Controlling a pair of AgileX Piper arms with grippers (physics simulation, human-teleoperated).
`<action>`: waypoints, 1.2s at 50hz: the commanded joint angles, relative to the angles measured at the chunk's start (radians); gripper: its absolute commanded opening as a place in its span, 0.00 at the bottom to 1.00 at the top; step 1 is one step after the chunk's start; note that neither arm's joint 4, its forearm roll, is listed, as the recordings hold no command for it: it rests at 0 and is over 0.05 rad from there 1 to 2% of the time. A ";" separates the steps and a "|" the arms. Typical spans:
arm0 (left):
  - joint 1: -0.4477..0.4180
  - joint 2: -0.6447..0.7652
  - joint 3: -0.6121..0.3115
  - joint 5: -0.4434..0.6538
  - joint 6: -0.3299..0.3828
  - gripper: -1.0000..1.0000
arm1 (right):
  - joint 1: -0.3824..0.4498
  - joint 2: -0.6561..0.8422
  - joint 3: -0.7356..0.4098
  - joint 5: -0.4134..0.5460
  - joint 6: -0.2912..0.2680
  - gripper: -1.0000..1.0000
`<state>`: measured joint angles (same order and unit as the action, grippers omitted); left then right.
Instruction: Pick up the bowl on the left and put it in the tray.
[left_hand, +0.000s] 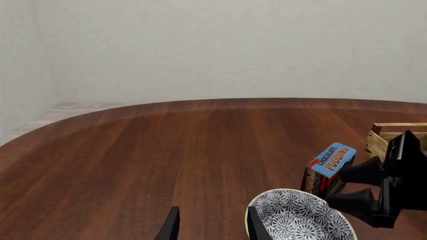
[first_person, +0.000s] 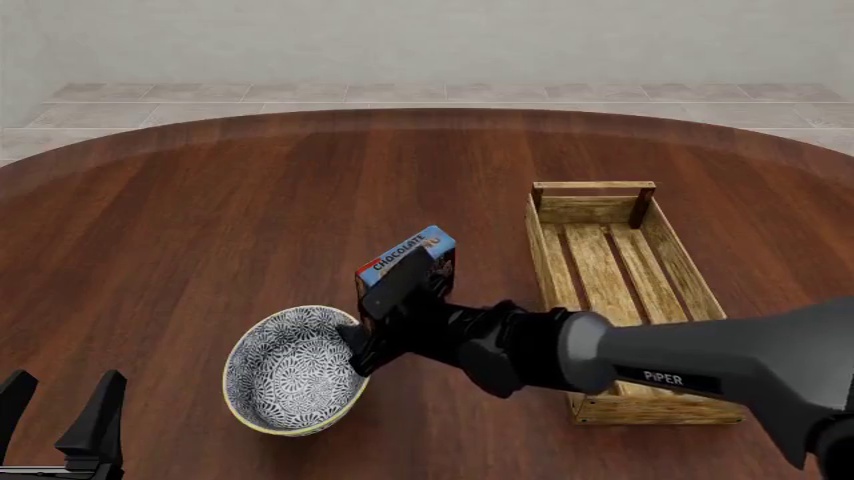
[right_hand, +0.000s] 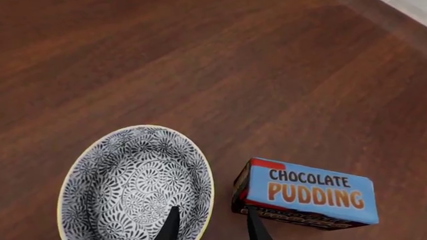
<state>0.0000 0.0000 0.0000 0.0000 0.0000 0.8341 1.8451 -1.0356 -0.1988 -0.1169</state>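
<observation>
At lower centre of the front view, my right end effector (first_person: 358, 345) straddles the bowl's (first_person: 291, 369) near-right rim, fingers parted — not clenched. My left end effector (first_person: 60, 415) waits released, lower left — tray (first_person: 621, 300) at right.

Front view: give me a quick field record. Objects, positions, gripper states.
bowl: upright on the table, near-left, left of the tray
tray: right of centre, long axis running away from the arms, nothing in it
pudding box: between bowl and tray, just beyond the bowl
right gripper: open, straddling the bowl's right rim, one finger inside and one outside
left gripper: open, at the near-left edge, apart from the bowl
table: dark wood, round edge
task state: bowl not yet lifted
</observation>
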 joint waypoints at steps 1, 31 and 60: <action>0.000 0.000 0.000 0.000 0.000 1.00 | 0.000 0.017 -0.001 -0.007 0.001 1.00; 0.000 0.000 0.000 0.000 0.000 1.00 | 0.013 0.056 -0.012 0.036 -0.008 1.00; 0.000 0.000 0.000 0.000 0.000 1.00 | 0.037 0.082 -0.029 0.056 0.004 1.00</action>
<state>0.0000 0.0000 0.0000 0.0000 0.0000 0.8617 1.9181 -1.0546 -0.1516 -0.1164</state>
